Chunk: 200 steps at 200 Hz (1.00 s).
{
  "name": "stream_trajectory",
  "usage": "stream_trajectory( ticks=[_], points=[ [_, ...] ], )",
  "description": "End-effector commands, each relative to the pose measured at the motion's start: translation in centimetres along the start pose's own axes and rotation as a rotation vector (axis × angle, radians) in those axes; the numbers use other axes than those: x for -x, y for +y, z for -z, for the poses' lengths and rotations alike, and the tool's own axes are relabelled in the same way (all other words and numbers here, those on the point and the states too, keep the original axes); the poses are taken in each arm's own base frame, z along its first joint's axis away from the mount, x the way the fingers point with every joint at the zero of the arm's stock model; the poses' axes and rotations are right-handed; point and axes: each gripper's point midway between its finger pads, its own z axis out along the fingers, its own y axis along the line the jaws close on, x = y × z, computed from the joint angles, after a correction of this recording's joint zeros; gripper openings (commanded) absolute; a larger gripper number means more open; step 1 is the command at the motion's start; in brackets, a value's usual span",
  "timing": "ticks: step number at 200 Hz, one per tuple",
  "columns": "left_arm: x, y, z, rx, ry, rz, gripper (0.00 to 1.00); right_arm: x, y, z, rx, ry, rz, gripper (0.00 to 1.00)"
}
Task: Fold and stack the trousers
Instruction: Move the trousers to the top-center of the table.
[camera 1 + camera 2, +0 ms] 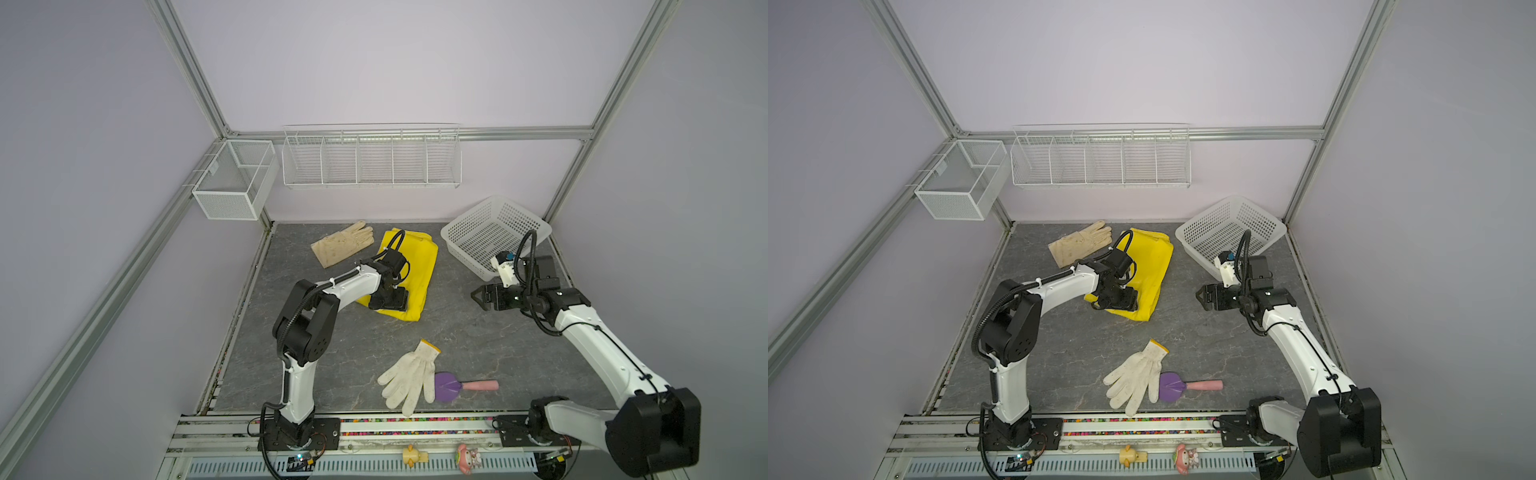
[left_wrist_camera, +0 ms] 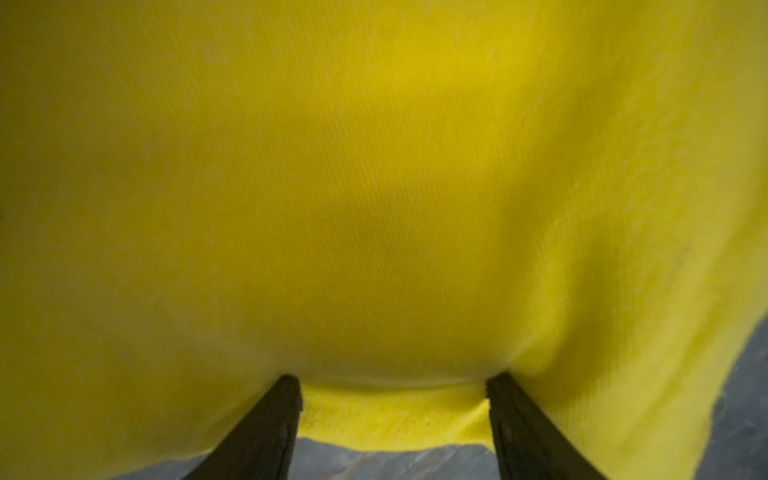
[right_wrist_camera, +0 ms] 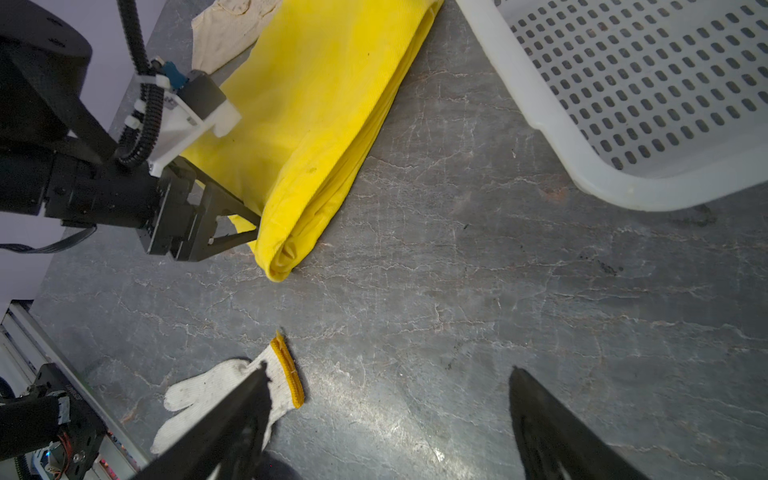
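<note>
The yellow trousers (image 1: pixel 417 266) (image 1: pixel 1152 266) lie folded in a long bundle at the back middle of the grey table. My left gripper (image 1: pixel 388 303) (image 1: pixel 1119 301) is low at the bundle's near left end. In the left wrist view its jaws (image 2: pixel 392 380) stand apart, with the cloth's edge between them and cloth (image 2: pixel 374 166) draped over the tips. The right wrist view shows that gripper (image 3: pixel 253 226) meeting the trousers (image 3: pixel 324 104). My right gripper (image 1: pixel 478 300) (image 1: pixel 1200 298) (image 3: pixel 390 369) hovers open and empty, to the right of the bundle.
A white perforated basket (image 1: pixel 494 237) (image 3: pixel 623 104) stands at the back right. A cream glove (image 1: pixel 343 247) lies left of the trousers. A white knit glove (image 1: pixel 409 378) (image 3: pixel 208 395) and a purple scoop with a pink handle (image 1: pixel 451 386) lie near the front edge. Wire racks (image 1: pixel 370 160) hang on the back wall.
</note>
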Motion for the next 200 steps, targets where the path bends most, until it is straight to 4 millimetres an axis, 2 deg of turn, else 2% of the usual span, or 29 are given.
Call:
stream_trajectory(
  ticks=[1,33,52,80,102,118,142,163,177,200],
  points=[
    [2.6,-1.7,-1.6,-0.038,-0.052,0.073,0.71,-0.7,-0.4,0.0,-0.009,0.009,-0.001,0.91],
    [4.7,-3.2,-2.5,-0.087,-0.086,0.173,0.71,-0.4,-0.8,0.1,-0.016,0.004,-0.003,0.91],
    [5.8,-2.7,-2.7,-0.036,-0.092,0.173,0.71,-0.4,-1.1,0.2,-0.020,0.001,-0.006,0.91],
    [8.4,-4.7,-2.2,-0.122,-0.127,0.200,0.71,-0.1,-1.8,0.3,-0.032,-0.003,-0.012,0.93],
    [9.0,-3.5,-2.1,-0.042,-0.134,0.158,0.71,0.5,-2.2,0.7,-0.033,-0.023,-0.022,0.94],
    [9.6,-3.3,-1.7,-0.043,-0.132,0.135,0.72,0.9,-2.7,0.9,-0.040,-0.035,-0.028,0.96],
    [10.9,-4.0,0.4,-0.080,-0.163,0.101,0.73,1.4,-3.4,1.2,-0.043,-0.053,-0.053,0.97],
    [10.6,-4.1,3.0,-0.079,-0.172,0.053,0.75,2.0,-4.4,1.9,-0.058,-0.094,-0.092,0.99],
    [10.0,-2.9,4.3,-0.027,-0.176,0.008,0.76,2.5,-5.7,2.4,-0.091,-0.133,-0.129,0.92],
    [9.2,0.1,6.8,-0.004,-0.206,-0.028,0.78,3.7,-9.0,3.4,-0.199,-0.218,-0.193,0.92]
  ],
)
